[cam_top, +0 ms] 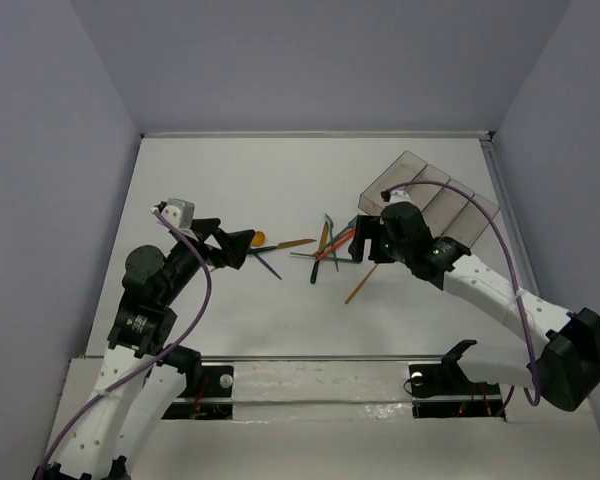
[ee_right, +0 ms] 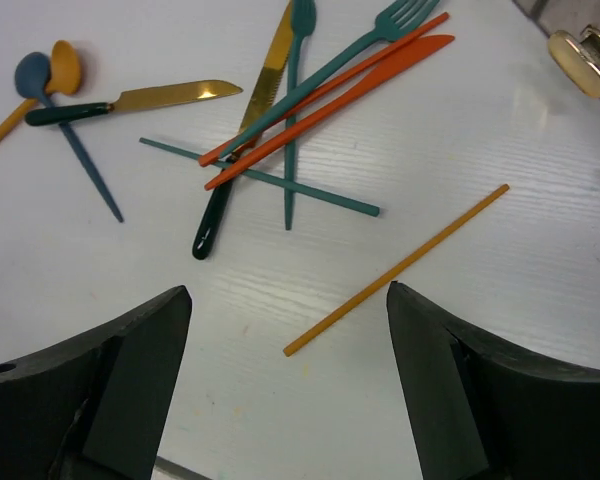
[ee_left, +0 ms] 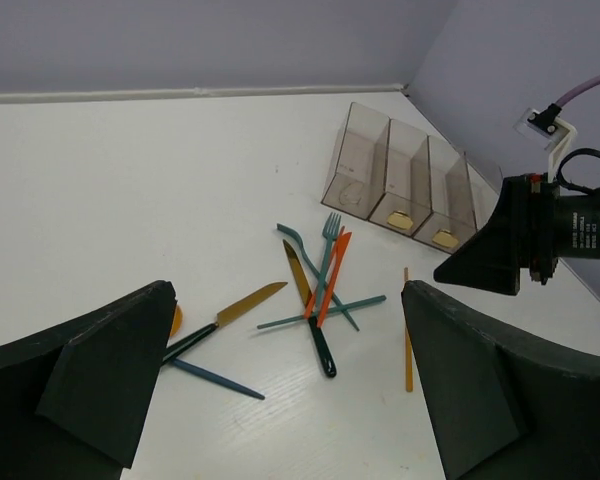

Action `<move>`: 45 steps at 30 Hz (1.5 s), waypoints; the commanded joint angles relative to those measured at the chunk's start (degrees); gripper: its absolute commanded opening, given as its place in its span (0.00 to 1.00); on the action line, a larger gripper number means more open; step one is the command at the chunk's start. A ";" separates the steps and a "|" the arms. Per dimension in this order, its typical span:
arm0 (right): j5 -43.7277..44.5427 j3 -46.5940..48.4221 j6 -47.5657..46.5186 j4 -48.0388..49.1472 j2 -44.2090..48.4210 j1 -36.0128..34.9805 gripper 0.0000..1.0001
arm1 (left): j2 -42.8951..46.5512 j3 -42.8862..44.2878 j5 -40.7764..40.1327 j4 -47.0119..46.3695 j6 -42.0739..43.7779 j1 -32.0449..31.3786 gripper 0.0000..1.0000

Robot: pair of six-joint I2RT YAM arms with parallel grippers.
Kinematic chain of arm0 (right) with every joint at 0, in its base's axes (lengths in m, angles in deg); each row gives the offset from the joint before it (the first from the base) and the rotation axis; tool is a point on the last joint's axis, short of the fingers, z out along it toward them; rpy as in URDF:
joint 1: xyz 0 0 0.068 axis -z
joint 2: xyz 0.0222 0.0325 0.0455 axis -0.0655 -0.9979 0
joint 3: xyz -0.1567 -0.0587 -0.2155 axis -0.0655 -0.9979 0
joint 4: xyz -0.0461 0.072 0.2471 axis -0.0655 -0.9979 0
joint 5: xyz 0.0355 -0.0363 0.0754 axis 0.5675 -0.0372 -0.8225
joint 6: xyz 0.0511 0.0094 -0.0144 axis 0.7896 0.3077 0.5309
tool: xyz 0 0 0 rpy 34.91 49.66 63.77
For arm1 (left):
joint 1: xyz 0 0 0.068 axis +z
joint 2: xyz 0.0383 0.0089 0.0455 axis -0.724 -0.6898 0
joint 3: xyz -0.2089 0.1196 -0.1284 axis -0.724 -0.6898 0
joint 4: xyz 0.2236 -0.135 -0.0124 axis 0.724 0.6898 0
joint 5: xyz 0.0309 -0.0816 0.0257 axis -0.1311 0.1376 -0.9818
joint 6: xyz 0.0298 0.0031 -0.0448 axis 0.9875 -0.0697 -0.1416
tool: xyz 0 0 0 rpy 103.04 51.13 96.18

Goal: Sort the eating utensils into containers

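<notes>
One illegible label (ee_left: 582, 228) behind right fingers (ee_left: 480, 262)

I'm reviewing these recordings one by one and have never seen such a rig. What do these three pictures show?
Two robot arms are bolted at the near edge of a white table. One picture looks down from above. The other two come from cameras on each wrist, and the dark wedges there are that arm's own fingers. On the table lie crossed plastic utensils, with a thin orange stick apart from them and a row of smoky bins behind. The left gripper and right gripper are open and hold nothing.
</notes>
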 commanded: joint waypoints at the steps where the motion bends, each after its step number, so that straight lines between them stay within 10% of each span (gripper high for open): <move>1: 9.23 3.70 2.44 3.38 -1.72 -1.21 0.83 | -0.12 2.71 0.81 -0.69 1.47 -0.43 0.99; 20: 21.26 13.28 10.78 -1.09 -24.75 -5.34 0.57 | 3.66 2.71 -10.53 2.99 -0.29 -6.32 0.99; 45: 23.30 -1.66 23.19 0.22 -24.49 -5.87 0.40 | 4.27 2.97 -11.33 4.05 0.06 -10.01 0.99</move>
